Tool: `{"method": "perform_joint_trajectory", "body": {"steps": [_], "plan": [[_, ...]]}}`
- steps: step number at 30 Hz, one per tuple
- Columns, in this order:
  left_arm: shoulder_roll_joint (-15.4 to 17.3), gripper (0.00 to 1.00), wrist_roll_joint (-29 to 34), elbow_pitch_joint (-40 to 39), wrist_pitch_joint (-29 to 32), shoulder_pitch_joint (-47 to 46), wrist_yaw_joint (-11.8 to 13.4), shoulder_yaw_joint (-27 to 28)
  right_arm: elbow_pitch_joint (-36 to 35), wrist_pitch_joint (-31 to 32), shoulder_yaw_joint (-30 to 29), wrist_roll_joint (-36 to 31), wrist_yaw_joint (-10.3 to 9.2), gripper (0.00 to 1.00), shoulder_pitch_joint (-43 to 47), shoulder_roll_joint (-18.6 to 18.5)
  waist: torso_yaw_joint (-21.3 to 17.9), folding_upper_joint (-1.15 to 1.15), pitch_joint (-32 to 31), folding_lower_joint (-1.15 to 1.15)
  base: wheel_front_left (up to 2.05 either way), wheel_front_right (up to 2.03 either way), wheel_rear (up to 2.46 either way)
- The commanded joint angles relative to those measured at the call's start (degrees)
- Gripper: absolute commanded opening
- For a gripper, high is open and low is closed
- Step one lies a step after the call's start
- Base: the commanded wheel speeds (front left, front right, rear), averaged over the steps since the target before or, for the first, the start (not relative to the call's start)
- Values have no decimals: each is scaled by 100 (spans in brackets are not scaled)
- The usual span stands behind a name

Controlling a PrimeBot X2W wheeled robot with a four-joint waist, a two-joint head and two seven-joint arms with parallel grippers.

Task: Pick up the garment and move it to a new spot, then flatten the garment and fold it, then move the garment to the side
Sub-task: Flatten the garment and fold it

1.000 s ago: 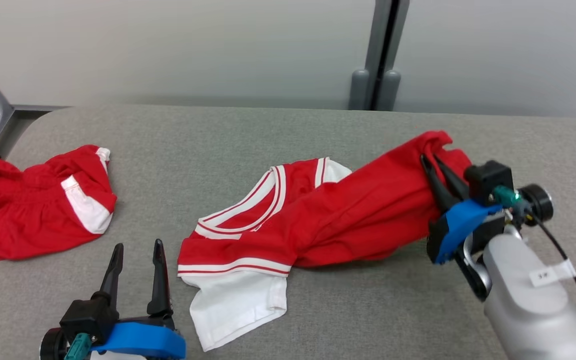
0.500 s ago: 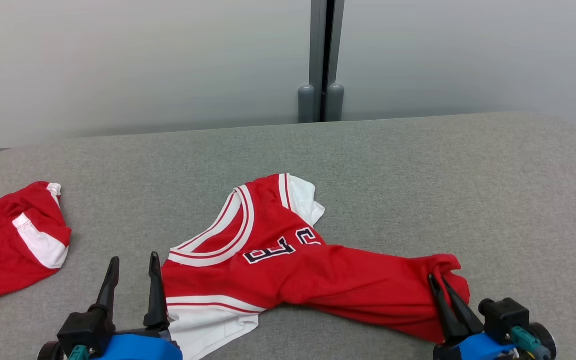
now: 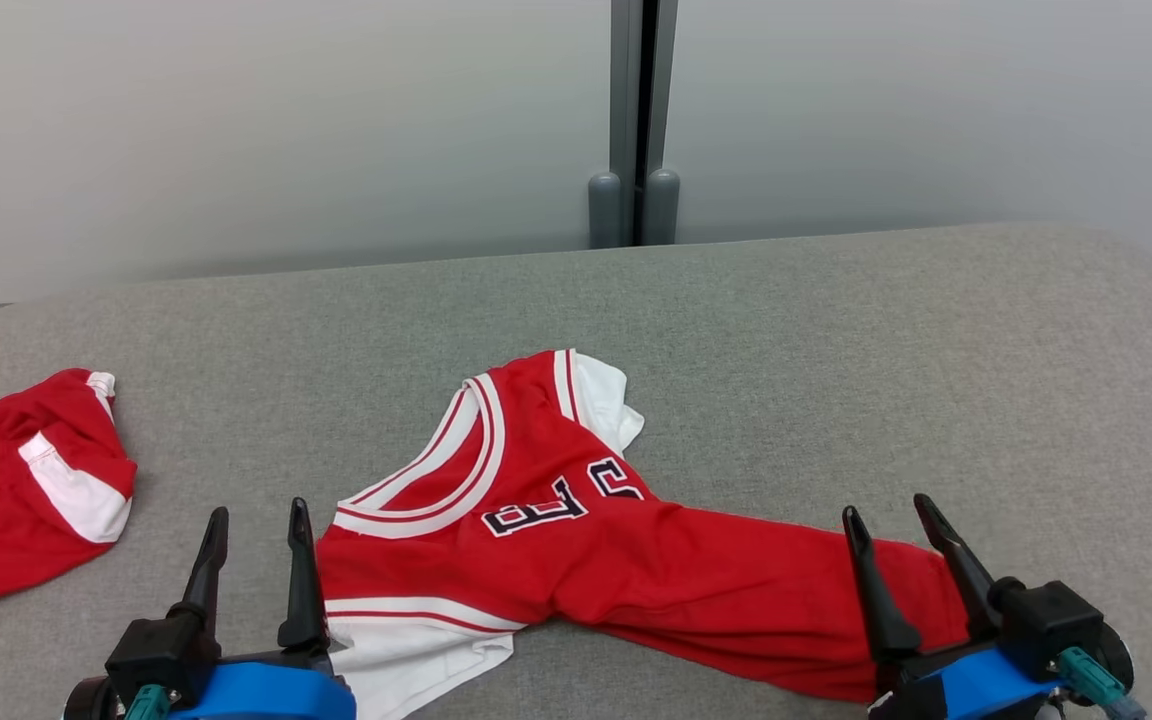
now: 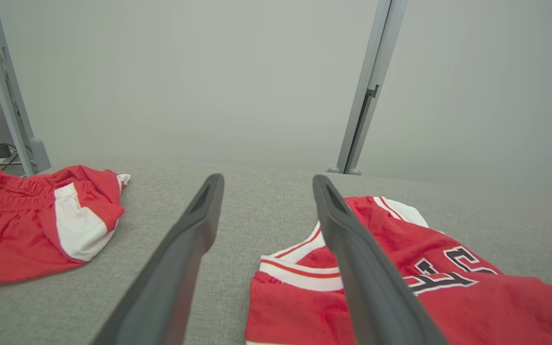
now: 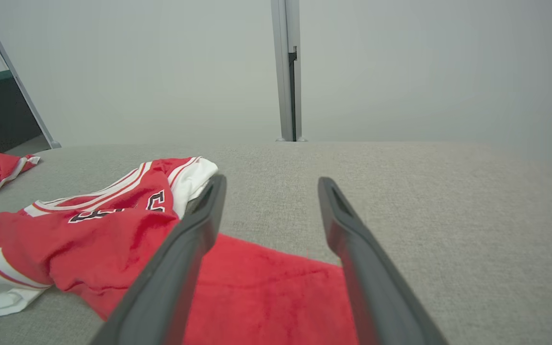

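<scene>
Jersey (image 3: 636, 570): long axis crosswise, collar end beside left gripper (image 3: 258, 508), other end under right gripper (image 3: 886, 507); both grippers spread, empty.

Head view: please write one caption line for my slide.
Left claw and right claw, both open, at a crumpled jersey on a grey table; shorts lie to the left.

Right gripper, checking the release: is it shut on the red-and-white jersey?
No, the right gripper stands open, fingers apart over the red-and-white fabric jersey.
</scene>
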Motion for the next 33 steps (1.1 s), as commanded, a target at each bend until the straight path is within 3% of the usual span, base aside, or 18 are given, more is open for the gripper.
{"method": "perform_joint_trajectory", "body": {"steps": [1, 15, 24, 33], "plan": [[-3, 100, 38, -3, -17, -6, -4, 22, -69, -22, -32, -53, 3, 100, -6, 24, 11, 0, -8, 0, 0, 0, 0], [26, 100, 283, 53, -17, -87, -89, 119, -442, -21, -262, -57, 3, 100, -136, 42, 77, 0, 20, 0, 0, 0, 0], [336, 100, 549, 318, -17, -1217, -293, -190, -569, -22, -160, -100, 3, 100, -303, 41, -1, 0, 273, 0, 0, 0, 0], [557, 100, 462, 1304, 159, -2834, -402, -893, -800, -21, -38, -180, 3, 100, -550, 37, -306, 0, 755, 0, 0, 0, 0]]}}
